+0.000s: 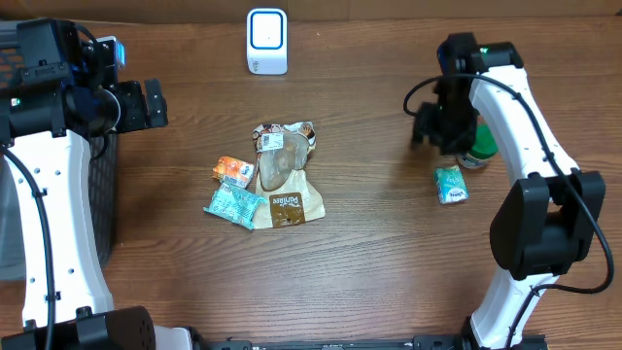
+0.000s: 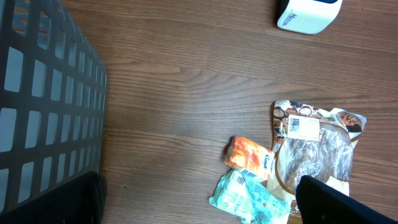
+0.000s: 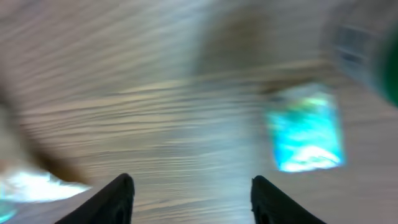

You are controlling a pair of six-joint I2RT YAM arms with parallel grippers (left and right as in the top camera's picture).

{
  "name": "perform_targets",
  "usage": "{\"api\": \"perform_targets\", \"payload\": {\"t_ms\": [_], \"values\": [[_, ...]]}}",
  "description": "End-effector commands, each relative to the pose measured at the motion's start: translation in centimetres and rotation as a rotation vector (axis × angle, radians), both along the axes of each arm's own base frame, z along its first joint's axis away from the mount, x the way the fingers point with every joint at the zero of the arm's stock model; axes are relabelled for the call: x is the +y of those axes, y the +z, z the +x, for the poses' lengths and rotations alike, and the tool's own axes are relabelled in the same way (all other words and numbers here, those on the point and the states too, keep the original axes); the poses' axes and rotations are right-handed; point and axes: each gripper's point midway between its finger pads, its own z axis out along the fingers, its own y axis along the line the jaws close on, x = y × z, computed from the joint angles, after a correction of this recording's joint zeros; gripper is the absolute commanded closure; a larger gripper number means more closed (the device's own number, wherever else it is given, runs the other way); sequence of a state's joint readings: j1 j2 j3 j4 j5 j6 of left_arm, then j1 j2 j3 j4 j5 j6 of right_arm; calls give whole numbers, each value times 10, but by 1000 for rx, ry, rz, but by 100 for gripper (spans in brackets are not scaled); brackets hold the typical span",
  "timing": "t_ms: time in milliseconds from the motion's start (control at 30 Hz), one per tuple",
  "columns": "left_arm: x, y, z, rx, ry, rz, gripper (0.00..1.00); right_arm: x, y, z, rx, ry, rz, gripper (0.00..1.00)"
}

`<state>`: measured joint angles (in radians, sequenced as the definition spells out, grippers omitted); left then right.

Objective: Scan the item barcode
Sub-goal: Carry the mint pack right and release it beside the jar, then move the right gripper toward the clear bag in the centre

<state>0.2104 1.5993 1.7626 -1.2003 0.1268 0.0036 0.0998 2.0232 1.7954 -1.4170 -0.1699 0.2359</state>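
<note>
My right gripper (image 3: pixel 191 182) stands parted and empty at the right; the teal packet (image 1: pixel 451 183) lies just nearer, beside a green-capped bottle (image 1: pixel 477 152). My left gripper (image 1: pixel 151 104) gapes wide, far left.

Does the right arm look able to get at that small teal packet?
Probably yes: the teal packet lies uncovered just beside the right gripper, whose jaws stand apart and empty.

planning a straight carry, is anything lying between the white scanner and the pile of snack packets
Nothing: the stretch of table between the white scanner and the pile of snack packets is bare wood, as the overhead view shows.
</note>
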Motion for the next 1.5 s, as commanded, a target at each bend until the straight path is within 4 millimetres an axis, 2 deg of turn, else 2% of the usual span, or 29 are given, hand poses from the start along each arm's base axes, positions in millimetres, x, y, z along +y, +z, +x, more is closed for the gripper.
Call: {"api": "perform_targets", "payload": {"t_ms": [0,267,433,667,1200,1467], "values": [[1,10,2,-28,-13,18,0,52,23,3,-43,96,303,37],[1,10,2,-28,-13,18,0,95,13,-4,-48,184,357,25],[1,10,2,-28,-13,18,0,124,0,-13,-46,225,363,23],[1,10,2,-28,-13,18,0,154,-13,-25,-38,258,381,22],[1,10,2,-28,-13,18,1,195,-41,-49,-19,301,521,21],[1,10,2,-28,-13,18,0,210,-67,-45,-92,274,555,21]]}}
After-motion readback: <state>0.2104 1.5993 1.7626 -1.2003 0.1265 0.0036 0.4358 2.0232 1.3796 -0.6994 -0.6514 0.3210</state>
